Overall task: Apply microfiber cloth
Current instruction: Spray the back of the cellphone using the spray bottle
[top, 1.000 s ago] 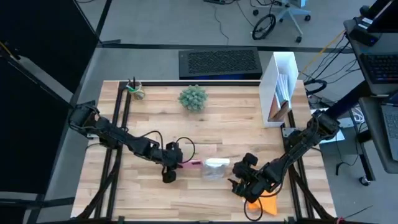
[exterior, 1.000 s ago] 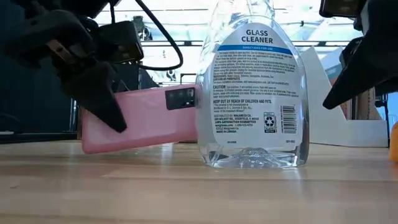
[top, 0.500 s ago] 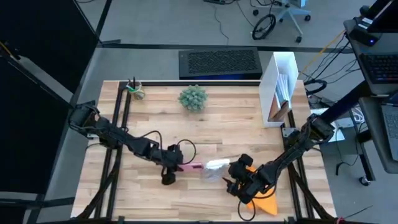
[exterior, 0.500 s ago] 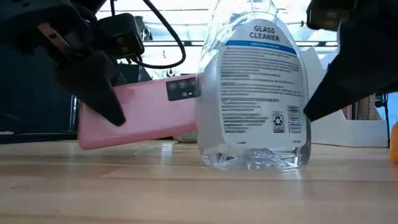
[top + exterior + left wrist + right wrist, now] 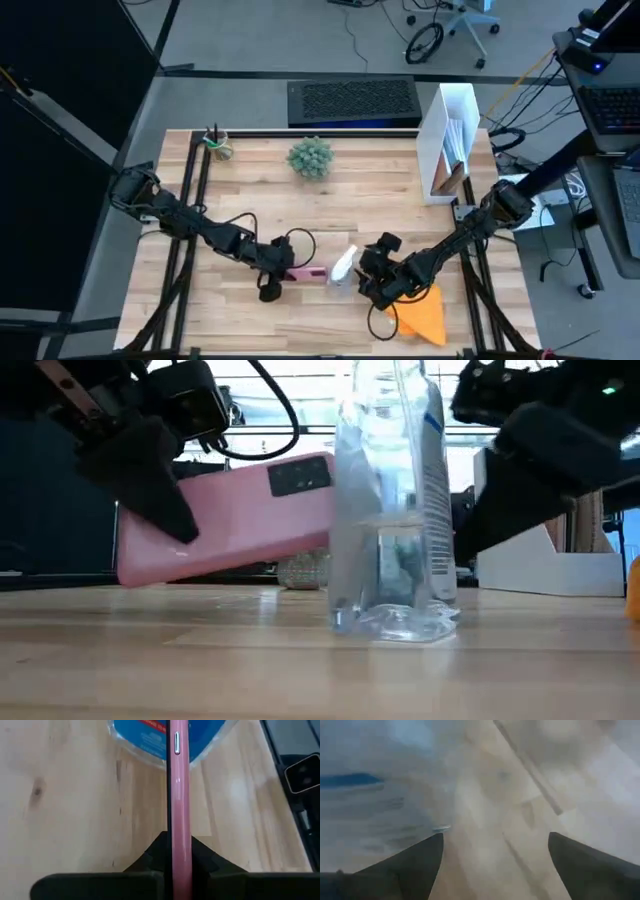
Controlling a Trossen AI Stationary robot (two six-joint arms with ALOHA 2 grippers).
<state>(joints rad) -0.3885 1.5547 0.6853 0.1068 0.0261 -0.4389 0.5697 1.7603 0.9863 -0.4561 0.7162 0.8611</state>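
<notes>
Wooden table (image 5: 250,190) seen from above, clutter along far edge. Pink phone (image 5: 225,515) clamped on edge between closed fingers of left gripper (image 5: 272,280), lifted off surface, tilted, beside clear spray bottle (image 5: 343,267) at centre. Right gripper (image 5: 372,280) found just beside bottle, fingers spread wide, nothing held. Microfiber cloth (image 5: 424,314) left lying on table near front edge, right of centre, untouched; roughly triangular, long axis judged diagonal. Cloth not yet picked up; wiping of phone judged entirely outstanding.
</notes>
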